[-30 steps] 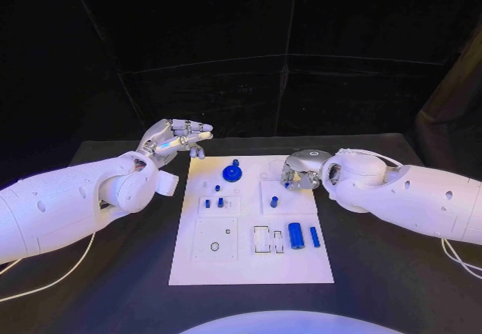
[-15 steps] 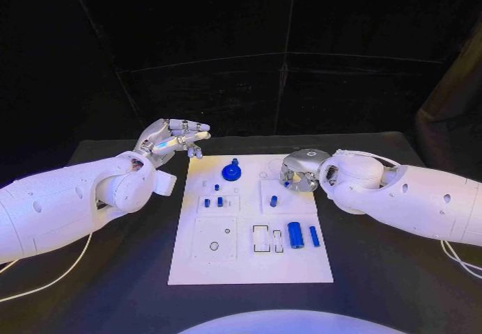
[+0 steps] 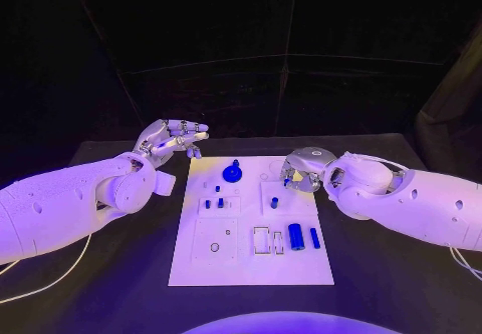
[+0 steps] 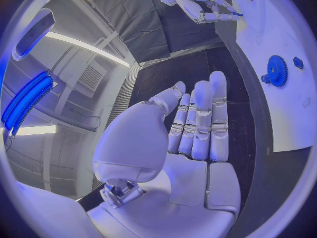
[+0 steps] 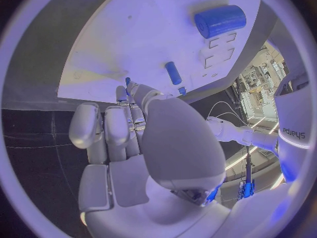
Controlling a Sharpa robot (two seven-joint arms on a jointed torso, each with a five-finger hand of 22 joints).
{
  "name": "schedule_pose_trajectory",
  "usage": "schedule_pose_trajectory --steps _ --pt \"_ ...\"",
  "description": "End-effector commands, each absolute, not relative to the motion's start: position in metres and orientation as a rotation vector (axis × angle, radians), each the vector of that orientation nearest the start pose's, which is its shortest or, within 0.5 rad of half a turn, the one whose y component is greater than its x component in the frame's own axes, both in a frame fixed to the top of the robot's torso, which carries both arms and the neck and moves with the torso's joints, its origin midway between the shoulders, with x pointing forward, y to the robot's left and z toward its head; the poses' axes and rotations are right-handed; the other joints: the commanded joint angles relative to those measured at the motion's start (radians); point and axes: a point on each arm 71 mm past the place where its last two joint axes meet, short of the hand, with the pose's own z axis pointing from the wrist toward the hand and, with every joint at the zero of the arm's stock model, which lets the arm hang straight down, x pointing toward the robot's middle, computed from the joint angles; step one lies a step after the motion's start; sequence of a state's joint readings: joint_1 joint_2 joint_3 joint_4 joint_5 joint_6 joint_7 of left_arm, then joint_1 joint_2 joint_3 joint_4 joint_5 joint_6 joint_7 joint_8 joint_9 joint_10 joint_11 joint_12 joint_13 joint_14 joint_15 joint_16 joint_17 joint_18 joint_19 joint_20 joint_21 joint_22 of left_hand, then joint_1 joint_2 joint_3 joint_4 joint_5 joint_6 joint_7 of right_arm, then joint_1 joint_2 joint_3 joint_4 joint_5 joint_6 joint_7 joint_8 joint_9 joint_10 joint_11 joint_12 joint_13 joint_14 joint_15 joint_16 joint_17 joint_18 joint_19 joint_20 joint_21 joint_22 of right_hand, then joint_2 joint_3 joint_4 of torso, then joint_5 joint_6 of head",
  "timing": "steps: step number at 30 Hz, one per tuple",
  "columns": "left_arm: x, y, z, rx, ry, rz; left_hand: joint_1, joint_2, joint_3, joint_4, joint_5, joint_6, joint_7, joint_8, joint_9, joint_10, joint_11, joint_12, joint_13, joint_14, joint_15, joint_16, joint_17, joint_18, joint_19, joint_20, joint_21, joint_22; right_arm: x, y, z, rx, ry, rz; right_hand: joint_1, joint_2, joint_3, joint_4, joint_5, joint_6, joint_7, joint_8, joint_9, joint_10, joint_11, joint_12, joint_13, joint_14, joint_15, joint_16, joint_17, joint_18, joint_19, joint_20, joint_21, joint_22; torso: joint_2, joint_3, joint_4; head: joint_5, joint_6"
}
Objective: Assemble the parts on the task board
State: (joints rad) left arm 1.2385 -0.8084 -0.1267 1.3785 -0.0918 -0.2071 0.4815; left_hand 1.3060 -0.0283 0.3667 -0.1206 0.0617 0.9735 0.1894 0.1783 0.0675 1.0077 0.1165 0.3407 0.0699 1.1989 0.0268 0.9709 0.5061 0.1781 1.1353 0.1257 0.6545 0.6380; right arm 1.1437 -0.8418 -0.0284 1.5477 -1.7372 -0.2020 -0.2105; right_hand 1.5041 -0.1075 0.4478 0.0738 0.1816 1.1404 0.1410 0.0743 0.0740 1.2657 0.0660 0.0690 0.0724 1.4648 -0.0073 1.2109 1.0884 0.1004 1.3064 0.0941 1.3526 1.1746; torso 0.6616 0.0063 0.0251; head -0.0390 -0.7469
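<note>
Scanning from the task board (image 3: 251, 268), I see my left hand (image 3: 173, 138) raised off its far left corner, fingers curled together on nothing. Several blue parts (image 3: 297, 235) lie loose on it, so most assembly seems undone. My right hand (image 3: 304, 169) hovers over its far right corner, fingers apparently pinching a small blue piece.

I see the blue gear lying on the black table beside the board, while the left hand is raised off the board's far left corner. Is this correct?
Not quite. The blue gear lies on the white task board itself, near its far edge, not on the black table; the head view shows this, and the left wrist view agrees. The left hand is indeed raised off the board's far left corner.
</note>
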Motion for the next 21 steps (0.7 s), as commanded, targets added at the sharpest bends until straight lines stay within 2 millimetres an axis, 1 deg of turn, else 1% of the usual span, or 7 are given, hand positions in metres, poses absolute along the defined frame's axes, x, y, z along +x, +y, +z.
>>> schedule_pose_trajectory --steps 1,5,8,10,14,17,21 --pt "0.510 0.233 -0.189 -0.940 1.402 -1.517 0.003 -0.008 0.007 -0.002 0.003 -0.004 0.003 0.004 -0.001 -0.007 0.002 0.001 -0.001 -0.008 0.001 -0.005 -0.001 0.005 -0.007 0.001 -0.005 -0.001 0.468 -0.194 -0.200 -0.345 1.639 0.476 -0.015 -0.002 0.011 -0.005 0.002 0.008 -0.001 0.000 0.001 0.009 0.001 -0.002 0.002 0.029 -0.007 0.009 0.005 -0.014 0.011 0.001 0.009 0.011 -0.001 -0.0009 -0.0006 0.006 0.005" --pt "0.510 0.235 -0.189 -0.942 1.392 -1.500 0.003 -0.007 0.009 -0.002 0.003 -0.005 0.003 0.004 -0.001 -0.008 0.002 0.001 -0.001 -0.009 0.002 -0.005 -0.002 0.005 -0.008 0.001 -0.005 -0.002 0.461 -0.195 -0.195 -0.330 1.623 0.503 -0.018 -0.003 0.015 -0.008 0.004 0.009 -0.001 0.000 0.001 0.010 0.001 -0.002 0.002 0.029 -0.007 0.010 0.007 -0.015 0.014 0.001 0.012 0.016 0.000 -0.0013 -0.0015 0.009 0.004" --pt "0.510 0.235 -0.189 -0.943 1.389 -1.495 0.003 -0.007 0.009 -0.002 0.004 -0.005 0.003 0.004 -0.001 -0.008 0.002 0.001 -0.001 -0.009 0.002 -0.005 -0.002 0.005 -0.008 0.001 -0.005 -0.002 0.452 -0.189 -0.190 -0.328 1.607 0.545 -0.020 -0.005 0.017 -0.010 0.004 0.009 0.000 0.000 0.001 0.010 0.001 -0.002 0.002 0.029 -0.007 0.011 0.007 -0.016 0.016 0.001 0.013 0.019 0.000 0.0000 -0.0016 0.015 0.003" --pt "0.510 0.235 -0.189 -0.943 1.388 -1.495 0.003 -0.007 0.009 -0.002 0.004 -0.005 0.003 0.004 -0.001 -0.008 0.002 0.001 -0.001 -0.009 0.002 -0.005 -0.002 0.005 -0.008 0.001 -0.005 -0.002 0.445 -0.182 -0.186 -0.332 1.591 0.587 -0.021 -0.006 0.020 -0.012 0.005 0.009 0.000 0.000 0.001 0.010 0.001 -0.002 0.002 0.030 -0.007 0.013 0.009 -0.017 0.019 0.001 0.016 0.023 0.000 0.0003 -0.0017 0.016 0.002" --pt "0.510 0.233 -0.188 -0.941 1.389 -1.499 0.003 -0.007 0.009 -0.002 0.004 -0.005 0.003 0.004 -0.001 -0.008 0.002 0.001 -0.001 -0.009 0.002 -0.005 -0.002 0.005 -0.008 0.001 -0.005 -0.002 0.435 -0.164 -0.180 -0.345 1.570 0.664 -0.025 -0.008 0.025 -0.016 0.007 0.009 0.000 -0.001 0.001 0.010 0.001 -0.002 0.002 0.032 -0.007 0.022 0.019 -0.022 0.034 0.001 0.029 0.046 0.000 -0.0011 0.0006 0.015 -0.004" --pt "0.509 0.230 -0.188 -0.940 1.394 -1.508 0.007 -0.005 0.022 -0.007 0.006 -0.006 0.004 0.008 0.000 -0.010 0.002 0.004 -0.001 -0.012 0.002 -0.005 -0.004 0.005 -0.009 0.001 -0.005 -0.002 0.427 -0.147 -0.177 -0.363 1.559 0.723 -0.025 -0.008 0.025 -0.016 0.007 0.009 0.000 -0.001 0.001 0.010 0.002 -0.002 0.002 0.032 -0.007 0.022 0.019 -0.022 0.035 0.001 0.030 0.048 0.001 -0.0023 0.0030 0.027 -0.009" --pt "0.506 0.225 -0.187 -0.938 1.404 -1.526 0.007 -0.006 0.028 -0.009 0.007 -0.007 0.004 0.009 0.000 -0.012 0.003 0.005 -0.001 -0.013 0.002 -0.005 -0.005 0.005 -0.010 0.001 -0.005 -0.002 0.424 -0.132 -0.176 -0.368 1.561 0.776 -0.030 -0.009 0.028 -0.018 0.007 0.008 0.001 -0.001 0.001 0.009 0.002 -0.003 0.002 0.032 -0.006 0.022 0.018 -0.022 0.036 0.001 0.031 0.050 0.000 -0.0035 -0.0003 0.042 -0.016"
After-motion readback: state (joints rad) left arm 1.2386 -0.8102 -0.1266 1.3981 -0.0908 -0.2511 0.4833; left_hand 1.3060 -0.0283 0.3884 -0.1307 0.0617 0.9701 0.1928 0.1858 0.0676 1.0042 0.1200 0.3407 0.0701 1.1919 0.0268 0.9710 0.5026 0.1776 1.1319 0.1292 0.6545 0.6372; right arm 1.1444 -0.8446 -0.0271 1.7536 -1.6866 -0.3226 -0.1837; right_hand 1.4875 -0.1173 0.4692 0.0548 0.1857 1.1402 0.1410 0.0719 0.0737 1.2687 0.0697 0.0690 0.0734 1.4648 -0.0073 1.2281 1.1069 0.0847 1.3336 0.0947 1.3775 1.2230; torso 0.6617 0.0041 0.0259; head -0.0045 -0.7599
